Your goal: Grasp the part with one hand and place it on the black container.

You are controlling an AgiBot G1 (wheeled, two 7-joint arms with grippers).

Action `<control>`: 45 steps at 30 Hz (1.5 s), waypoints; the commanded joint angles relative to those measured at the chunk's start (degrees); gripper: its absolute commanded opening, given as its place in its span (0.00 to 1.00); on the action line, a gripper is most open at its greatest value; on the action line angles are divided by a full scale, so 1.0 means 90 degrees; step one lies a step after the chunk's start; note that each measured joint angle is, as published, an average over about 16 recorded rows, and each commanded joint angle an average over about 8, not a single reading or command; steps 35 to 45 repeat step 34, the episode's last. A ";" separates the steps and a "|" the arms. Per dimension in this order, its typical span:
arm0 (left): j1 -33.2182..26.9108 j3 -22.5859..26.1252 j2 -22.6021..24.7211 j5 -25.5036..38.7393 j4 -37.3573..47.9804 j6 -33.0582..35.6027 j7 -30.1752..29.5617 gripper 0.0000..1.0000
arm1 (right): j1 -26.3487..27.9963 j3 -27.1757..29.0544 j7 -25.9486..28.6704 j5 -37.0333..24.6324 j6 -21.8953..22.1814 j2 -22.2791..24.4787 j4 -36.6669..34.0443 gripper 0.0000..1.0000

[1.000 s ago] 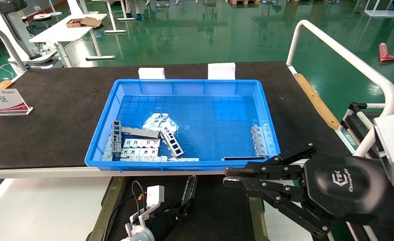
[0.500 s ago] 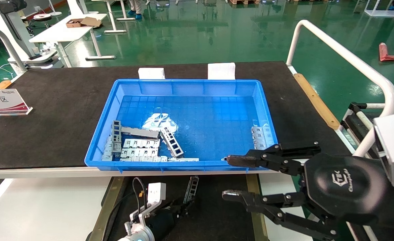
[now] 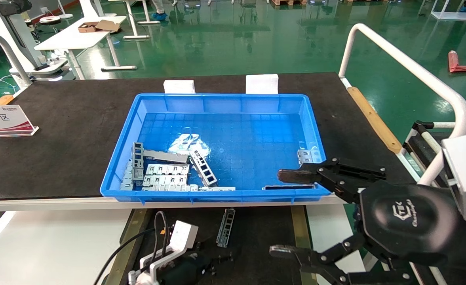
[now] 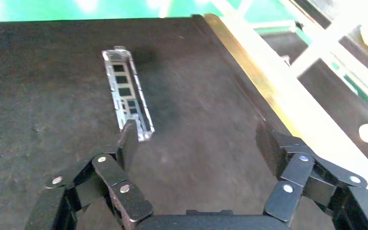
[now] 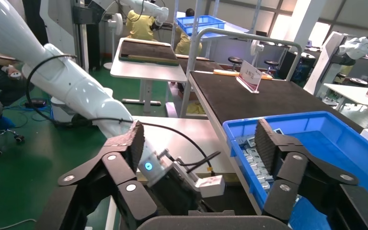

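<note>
The part lies flat on the black container, near of the blue bin. Left gripper, jaws apart and empty, should lift straight clear. Right gripper hovers, jaws wide apart.

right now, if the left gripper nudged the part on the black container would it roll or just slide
Probably slide: the part lies flat, open side up, on the black container, with nothing round to roll on. It looks like thin, stiff sheet metal with cutouts, so likely light and easily knocked askew. The left gripper is open just short of it.
</note>
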 commanded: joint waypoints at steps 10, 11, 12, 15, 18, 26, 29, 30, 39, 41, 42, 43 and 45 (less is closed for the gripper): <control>-0.0188 -0.0364 -0.0975 -0.0449 -0.0849 0.1739 0.0867 1.00 | 0.0001 -0.0002 -0.0001 0.0002 0.0001 0.0001 0.0000 1.00; -0.0210 -0.0438 -0.1031 -0.0542 -0.0851 0.1921 0.1009 1.00 | 0.0001 -0.0003 -0.0001 0.0002 0.0001 0.0001 0.0000 1.00; -0.0229 -0.0515 -0.1086 -0.0639 -0.0850 0.2103 0.1160 1.00 | 0.0001 -0.0003 -0.0001 0.0002 0.0001 0.0001 0.0000 1.00; -0.0264 -0.0732 -0.1234 -0.0909 -0.0832 0.2591 0.1608 1.00 | 0.0001 -0.0003 -0.0002 0.0002 0.0001 0.0001 0.0000 1.00; -0.0280 -0.0916 -0.1362 -0.1131 -0.0816 0.2975 0.2003 1.00 | 0.0001 -0.0004 -0.0002 0.0003 0.0002 0.0002 0.0000 1.00; -0.0312 -0.1264 -0.1662 -0.1544 -0.0818 0.3617 0.2649 1.00 | 0.0001 -0.0006 -0.0003 0.0004 0.0002 0.0002 0.0000 1.00; -0.0310 -0.1354 -0.1746 -0.1669 -0.0815 0.3731 0.2742 1.00 | 0.0001 -0.0006 -0.0003 0.0004 0.0003 0.0002 0.0000 1.00; -0.0306 -0.1377 -0.1766 -0.1701 -0.0813 0.3755 0.2765 1.00 | 0.0002 -0.0006 -0.0003 0.0004 0.0003 0.0003 0.0000 1.00; -0.0293 -0.1425 -0.1806 -0.1765 -0.0807 0.3797 0.2816 1.00 | 0.0002 -0.0007 -0.0003 0.0005 0.0003 0.0003 0.0000 1.00; -0.0293 -0.1425 -0.1806 -0.1765 -0.0807 0.3797 0.2816 1.00 | 0.0002 -0.0007 -0.0003 0.0005 0.0003 0.0003 0.0000 1.00; -0.0293 -0.1425 -0.1806 -0.1765 -0.0807 0.3797 0.2816 1.00 | 0.0002 -0.0007 -0.0003 0.0005 0.0003 0.0003 0.0000 1.00; -0.0293 -0.1425 -0.1806 -0.1765 -0.0807 0.3797 0.2816 1.00 | 0.0002 -0.0007 -0.0003 0.0005 0.0003 0.0003 0.0000 1.00; -0.0293 -0.1425 -0.1806 -0.1765 -0.0807 0.3797 0.2816 1.00 | 0.0002 -0.0007 -0.0003 0.0005 0.0003 0.0003 0.0000 1.00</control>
